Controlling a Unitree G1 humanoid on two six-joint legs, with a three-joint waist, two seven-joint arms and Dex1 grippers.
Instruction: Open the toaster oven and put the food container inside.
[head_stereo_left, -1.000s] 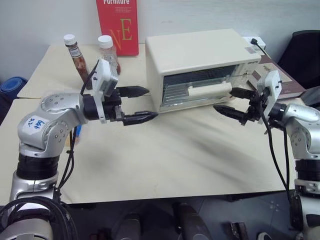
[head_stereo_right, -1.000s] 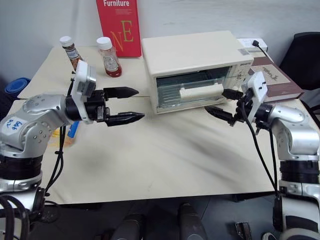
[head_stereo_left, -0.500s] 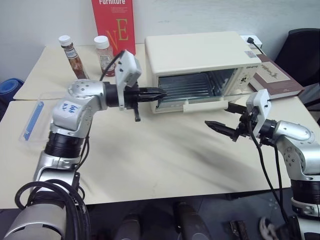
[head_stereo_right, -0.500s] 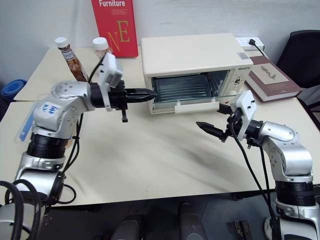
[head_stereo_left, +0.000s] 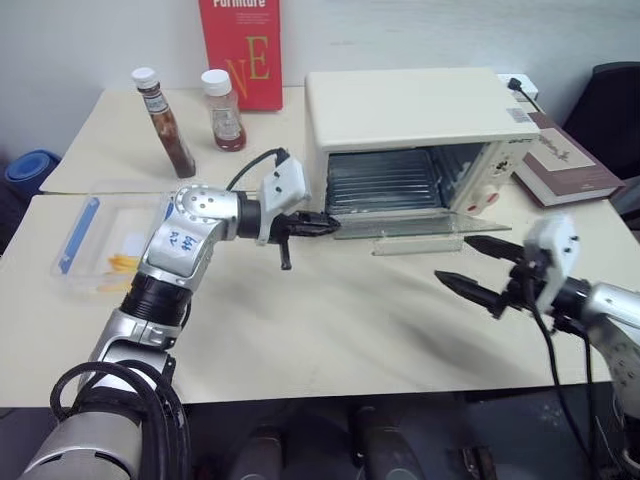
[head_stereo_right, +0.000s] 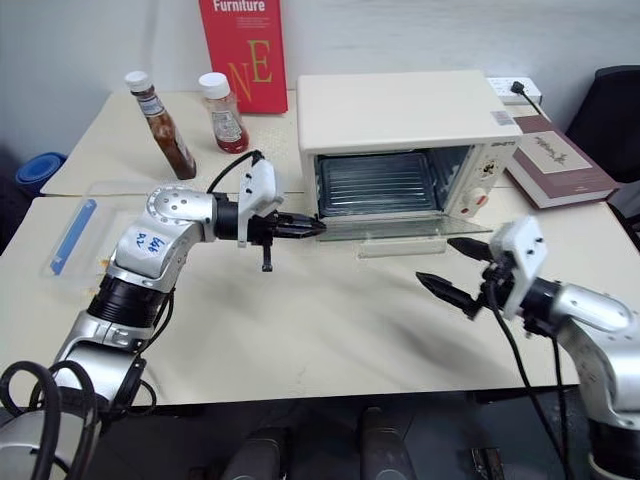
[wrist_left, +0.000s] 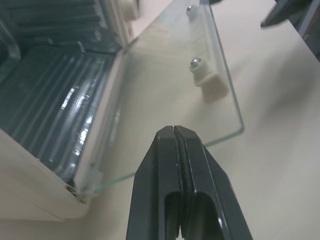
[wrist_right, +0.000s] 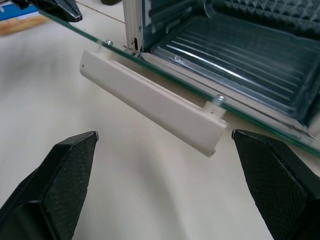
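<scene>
The oven (head_stereo_left: 420, 140) door (head_stereo_left: 415, 224) was shut a second ago. Half a second ago it hung partway down. Now it hangs open above the table, with its handle (wrist_right: 150, 107) out in front of the wide-apart jaws of the right gripper (head_stereo_left: 480, 270).

The left gripper (head_stereo_left: 318, 224) had its jaws wide apart before. Now they are pressed together with nothing between them. Their tip sits at the left corner of the open door, maybe touching the glass. The right gripper was close up at the handle and has pulled back from it.
</scene>
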